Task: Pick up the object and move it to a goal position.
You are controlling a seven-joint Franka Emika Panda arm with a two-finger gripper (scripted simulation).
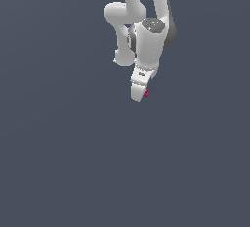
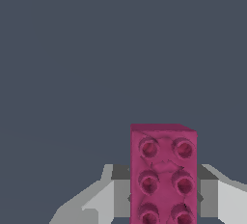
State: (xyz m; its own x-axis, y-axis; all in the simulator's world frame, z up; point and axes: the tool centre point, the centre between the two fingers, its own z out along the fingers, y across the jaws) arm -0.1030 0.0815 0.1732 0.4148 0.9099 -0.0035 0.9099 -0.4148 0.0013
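Observation:
The object is a small magenta-pink block (image 1: 146, 93) with round studs on its face, seen close in the wrist view (image 2: 163, 175). It sits between the fingertips of my white gripper (image 1: 140, 94), which is shut on it. In the wrist view the grey finger pads (image 2: 120, 189) press against both long sides of the block. The arm hangs down from the top of the exterior view, with the gripper above the plain grey surface (image 1: 73, 162). No goal marker shows in either view.
Only the uniform dark grey-blue surface shows around the arm in both views.

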